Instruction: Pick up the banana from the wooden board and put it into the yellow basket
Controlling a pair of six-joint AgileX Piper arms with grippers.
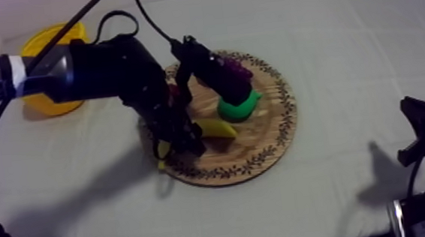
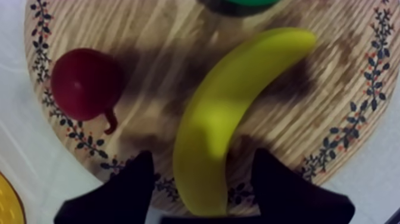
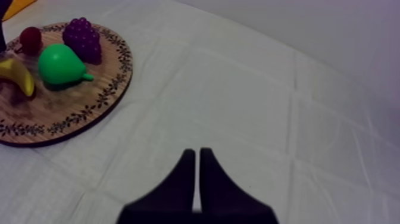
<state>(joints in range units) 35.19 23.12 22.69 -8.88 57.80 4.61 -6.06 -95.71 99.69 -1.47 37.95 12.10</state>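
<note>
The left tool (image 2: 203, 156) stood wide open over the near end of the banana (image 2: 226, 113), one black finger on each side and a gap on both sides. It had not closed on anything. That straddling stance suits a grip across the fruit's narrow width, which I judge to be its purpose. The right tool (image 3: 197, 152) was narrow, its fingers lying together on nothing, and hung over bare cloth well apart from the work, presumably kept clear so that the left arm had room.

The bench (image 1: 344, 53) carried the rest under a grey-white cloth. The round wooden board (image 1: 263, 141) lay near its middle. The yellow basket (image 1: 46, 106) sat at the left arm's side, apart from the board and partly behind that arm, so the left arm was the natural one for the transfer.

The banana lay flat on the board, near the rim closest to the left tool, curving toward the pear (image 1: 239, 108). The green pear lay just beside its far tip. Whether they touched could not be told. The grapes (image 3: 83, 37) lay beyond the pear, close against it. The small red fruit (image 2: 86, 83) lay beside the banana but apart from it, outside the fingers' span and unlikely to be caught.

In my assessment the step in hand was the grasp: closing and lifting remained, and the basket had received nothing that could be seen
</note>
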